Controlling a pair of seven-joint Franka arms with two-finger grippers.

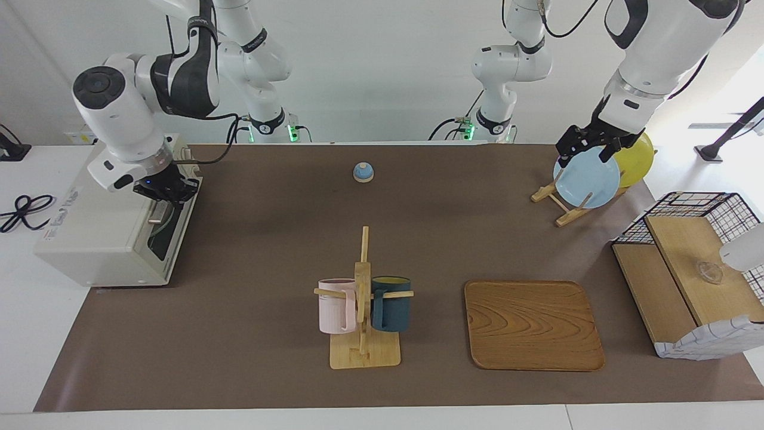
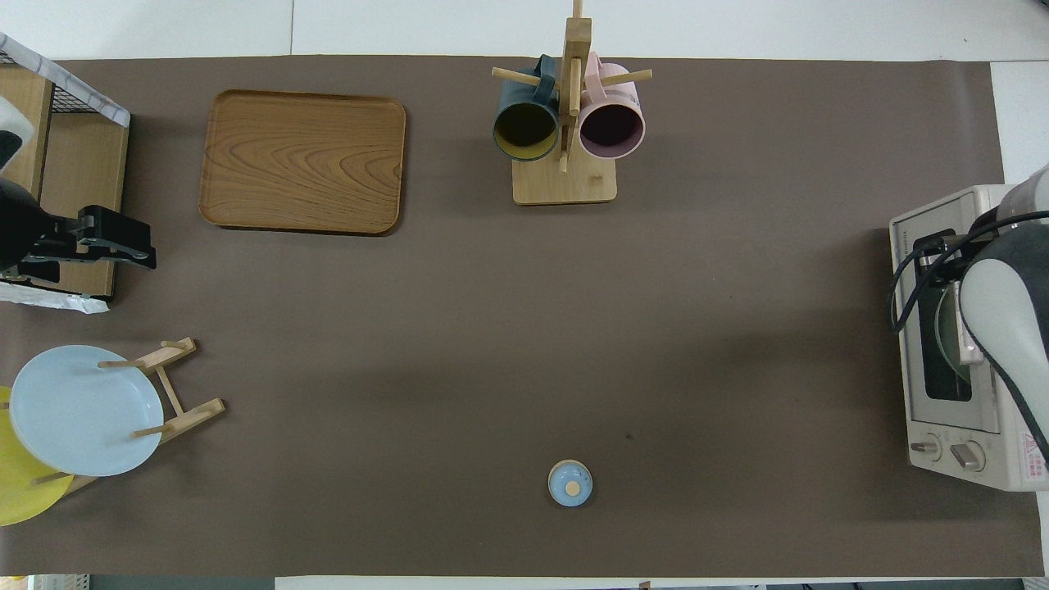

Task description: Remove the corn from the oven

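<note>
Corn does not show in either view. The boxy cream-white toaster oven (image 1: 113, 239) with its dark glass door stands at the right arm's end of the table, door shut as far as can be told. The right gripper (image 1: 164, 190) is down at the top edge of the door by the metal bar handle (image 1: 156, 216); whether its fingers clasp the handle cannot be told, and the arm hides them from overhead.

The left gripper (image 1: 588, 146) waits over the pale blue round plate (image 1: 587, 177) and the yellow round plate (image 1: 634, 160) propped in a wooden rack (image 1: 552, 200); its fingers are open.

A small blue round-lidded pot (image 1: 363, 172) sits mid-table, near the robots. Farther out stand a wooden mug tree (image 1: 363, 310) with a pink mug (image 1: 336, 306) and a dark teal mug (image 1: 391, 303), and beside it a flat rounded wooden tray (image 1: 533, 325). A black wire basket with wooden boards (image 1: 686, 269) stands at the left arm's end.
</note>
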